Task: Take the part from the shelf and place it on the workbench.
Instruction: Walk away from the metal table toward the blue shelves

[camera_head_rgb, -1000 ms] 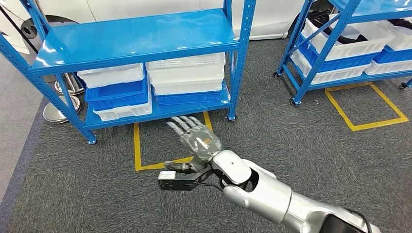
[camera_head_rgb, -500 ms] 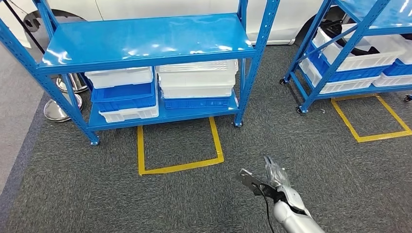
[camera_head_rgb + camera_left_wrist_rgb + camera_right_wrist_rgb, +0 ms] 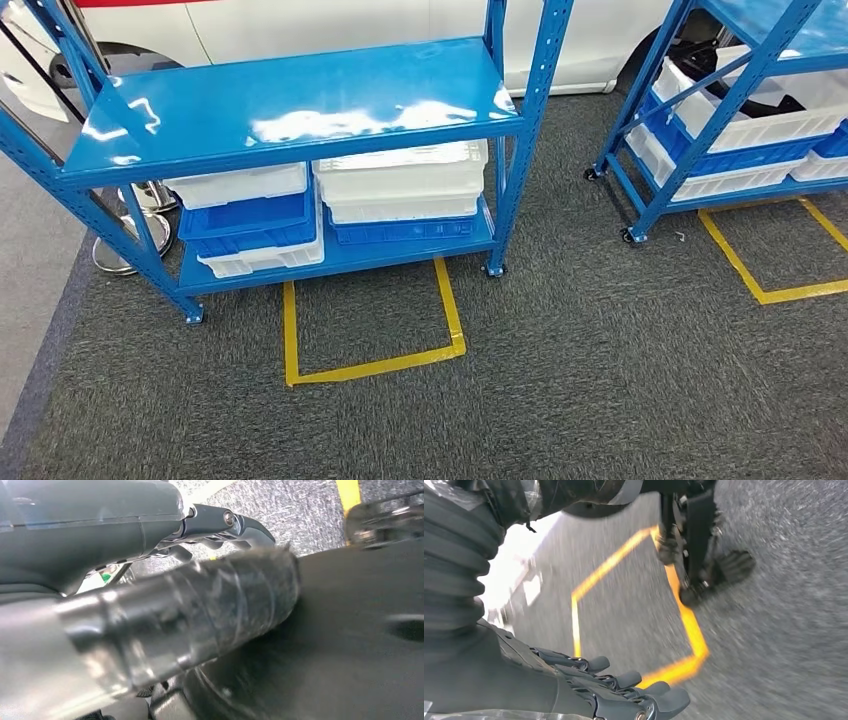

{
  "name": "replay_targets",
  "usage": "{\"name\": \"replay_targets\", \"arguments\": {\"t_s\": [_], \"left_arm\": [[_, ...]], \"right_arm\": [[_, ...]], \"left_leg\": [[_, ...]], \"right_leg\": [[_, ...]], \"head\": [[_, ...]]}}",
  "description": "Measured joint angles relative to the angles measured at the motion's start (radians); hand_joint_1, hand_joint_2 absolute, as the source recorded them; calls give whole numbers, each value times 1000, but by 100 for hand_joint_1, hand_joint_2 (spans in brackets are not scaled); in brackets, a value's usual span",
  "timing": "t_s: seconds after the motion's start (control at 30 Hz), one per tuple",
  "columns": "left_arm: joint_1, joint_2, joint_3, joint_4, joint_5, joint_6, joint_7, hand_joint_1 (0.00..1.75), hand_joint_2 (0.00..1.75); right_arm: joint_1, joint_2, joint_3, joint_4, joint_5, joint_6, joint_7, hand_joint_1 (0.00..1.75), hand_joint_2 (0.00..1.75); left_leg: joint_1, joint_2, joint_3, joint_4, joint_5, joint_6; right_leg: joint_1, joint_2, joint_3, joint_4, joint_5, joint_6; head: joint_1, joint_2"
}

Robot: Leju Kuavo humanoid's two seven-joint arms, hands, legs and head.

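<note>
A blue metal shelf (image 3: 300,95) stands ahead in the head view; its top board is bare. The lower board carries stacked white bins (image 3: 400,180) and a blue bin (image 3: 245,220). I cannot make out a part in them. In the right wrist view my right hand (image 3: 589,685) hangs over grey carpet with its fingers (image 3: 624,680) stretched out and nothing in it. My left hand (image 3: 150,580) is close and blurred in the left wrist view, its tape-wrapped thumb (image 3: 200,610) apart from the dark fingers (image 3: 235,525), holding nothing.
A second blue shelf (image 3: 690,130) on wheels stands to the right with white and blue bins; something dark (image 3: 790,98) lies in one. Yellow tape rectangles (image 3: 370,365) mark the carpet before each shelf. A white car (image 3: 330,25) is behind, and a chrome stand base (image 3: 115,255) at left.
My right arm, raised in front of the shelf a second ago, has dropped out of the head view. The camera has shifted slightly, so the shelves sit a little differently in the picture.
</note>
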Motion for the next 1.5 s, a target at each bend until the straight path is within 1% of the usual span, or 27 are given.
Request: {"name": "replay_targets", "arguments": {"t_s": [0.1, 0.13, 0.17, 0.2, 0.27, 0.33, 0.37, 0.43, 0.5, 0.53, 0.57, 0.63, 0.67, 0.7, 0.73, 0.77, 0.8, 0.83, 0.9, 0.97, 1.0, 1.03, 1.1, 1.17, 1.23, 1.37, 1.5], "left_arm": [[5, -6, -2, 0, -1, 2, -5, 0, 0], [4, -8, -3, 0, -2, 3, -6, 0, 0], [3, -10, -6, 0, -3, 3, -7, 0, 0], [1, -11, -8, 1, -4, 3, -7, 0, 0], [-3, -13, -15, 1, -6, 3, -8, 0, 0], [-5, -16, -22, 1, -6, 3, -8, 0, 0], [-6, -16, -25, 1, -6, 3, -8, 0, 0], [-4, -16, -29, 1, -6, 3, -7, 0, 0], [-2, -16, -29, 1, -6, 3, -5, 0, 0], [-2, -17, -30, 1, -6, 3, -4, 0, 0], [0, -17, -30, 1, -6, 3, -3, 0, 0], [-1, -18, -30, 1, -6, 3, -2, 0, 0], [-4, -19, -30, 1, -6, 4, -1, 0, 0], [-8, -19, -30, 2, -6, 4, -1, 0, 0], [-15, -18, -30, 3, -6, 5, -1, 0, 0], [-22, -18, -30, 3, -6, 5, -1, 0, 0], [-27, -17, -31, 4, -6, 4, 0, 0, 44], [-32, -17, -31, 4, -6, 4, 1, 0, 87], [-35, -18, -30, 5, -5, 4, 3, 0, 175], [-36, -18, -30, 5, -5, 5, 5, 0, 175], [-36, -17, -30, 5, -5, 5, 7, 0, 175], [-36, -16, -30, 6, -5, 6, 9, 0, 175], [-35, -15, -29, 7, -5, 6, 14, 0, 175], [-31, -14, -23, 8, -7, 5, 21, 0, 175], [-27, -13, 0, 8, -18, 5, 24, 0, 175], [-15, -16, 72, 6, -85, 4, 19, 0, 175], [2, -16, 172, -6, -187, 0, 10, 0, 0]], "right_arm": [[3, 63, -45, 26, 23, -14, 11, 0, 175], [1, 82, -50, 33, 44, -8, 23, 0, 175], [-2, 101, -51, 40, 71, 3, 37, 0, 175], [-6, 113, -48, 44, 101, 14, 46, 0, 175], [-13, 129, -35, 48, 146, 29, 50, 0, 175], [-18, 135, -25, 52, 164, 39, 46, 0, 175], [-18, 136, -22, 53, 168, 41, 45, 0, 175], [-17, 136, -16, 56, 173, 40, 50, 0, 87], [-14, 136, -15, 58, 176, 40, 58, 0, 0], [-11, 136, -15, 60, 177, 40, 61, 0, 0], [-5, 136, -15, 62, 177, 40, 63, 0, 0], [0, 135, -15, 67, 177, 41, 66, 0, 0], [-3, 136, -15, 69, 177, 41, 68, 0, 44], [-9, 137, -15, 70, 177, 41, 69, 0, 87], [-18, 139, -15, 70, 177, 44, 70, 0, 131], [-24, 142, -14, 70, 177, 48, 70, 0, 175], [-28, 144, -14, 70, 178, 52, 69, 0, 175], [-30, 145, -14, 70, 179, 56, 68, 0, 175], [-30, 146, -14, 70, 180, 58, 65, 0, 175], [-27, 146, -13, 71, 180, 58, 62, 0, 175], [-25, 146, -13, 71, 180, 59, 61, 0, 175], [-22, 146, -14, 71, 180, 59, 61, 0, 175], [-16, 146, -14, 73, 180, 66, 62, 0, 175], [-12, 145, -10, 74, 180, 77, 64, 0, 175], [-11, 142, 3, 72, 177, 83, 67, 0, 175], [-9, 131, 40, 66, 160, 87, 65, 0, 175], [-2, 120, 84, 56, 138, 89, 55, 0, 175]], "left_leg": [[-5, 3, 21, -162, 134, 16], [-9, 4, 30, -194, 160, 23], [-12, 4, 37, -210, 169, 30], [-15, 3, 49, -214, 153, 37], [-14, 0, 89, -232, 139, 53], [-11, 1, 136, -249, 122, 65], [-10, 1, 155, -255, 110, 68], [-8, -1, 196, -267, 83, 67], [-4, -7, 247, -280, 51, 63], [-3, -10, 275, -287, 33, 61], [-1, -11, 305, -295, 16, 59], [-1, -14, 360, -314, -20, 50], [-1, -15, 385, -331, -35, 44], [-4, -16, 405, -333, -33, 37], [-7, -16, 413, -322, -22, 30], [-8, -14, 410, -291, -2, 25], [-9, -13, 391, -239, 15, 21], [-8, -11, 362, -185, 8, 18], [-5, -9, 288, -93, -63, 11], [-3, -8, 221, -55, -131, 4], [-2, -7, 200, -68, -127, 2], [-1, -7, 189, -103, -91, 1], [-2, -5, 174, -196, 30, 6], [-6, -1, 157, -249, 100, 18], [-8, -1, 149, -258, 110, 26], [-9, -4, 156, -261, 110, 26], [-10, -3, 166, -261, 100, 34]], "right_leg": [[3, 3, 48, -1, -41, 7], [4, 4, 60, -3, -56, 12], [4, 4, 75, -2, -65, 19], [4, 4, 87, 1, -66, 26], [3, 1, 85, 53, -46, 36], [0, 1, 17, 166, -27, 46], [-1, 0, -30, 224, -36, 51], [-3, 0, -123, 294, -104, 57], [-3, 0, -184, 278, -169, 59], [-3, -1, -202, 241, -160, 57], [-1, -2, -213, 188, -103, 52], [6, -5, -218, 89, 79, 38], [9, -7, -210, 62, 140, 31], [10, -5, -198, 49, 162, 26], [8, -3, -180, 46, 149, 20], [5, -1, -162, 37, 144, 13], [1, 1, -145, 27, 140, 5], [-2, 1, -129, 19, 135, -2], [-2, 2, -104, 10, 115, -10], [-2, 4, -82, 8, 93, -9], [-2, 4, -71, 9, 83, -7], [-2, 3, -60, 9, 72, -4], [-2, 2, -42, 11, 55, 2], [-1, 4, -40, 13, 46, 10], [2, 7, -43, 15, 42, 16], [4, 5, -35, 12, 39, 11], [4, 5, -18, -3, 29, 11]], "head": [[1, 0], [1, 0], [1, 0], [2, 0], [2, 0], [2, 0], [2, 0], [2, 0], [2, 0], [2, 0], [2, 0], [2, 0], [2, 0], [2, 0], [2, 0], [2, 0], [1, 0], [0, 0], [-1, 0], [-1, 0], [-1, 0], [-1, 0], [0, 0], [0, 0], [0, 0], [0, 0], [0, 0]]}}
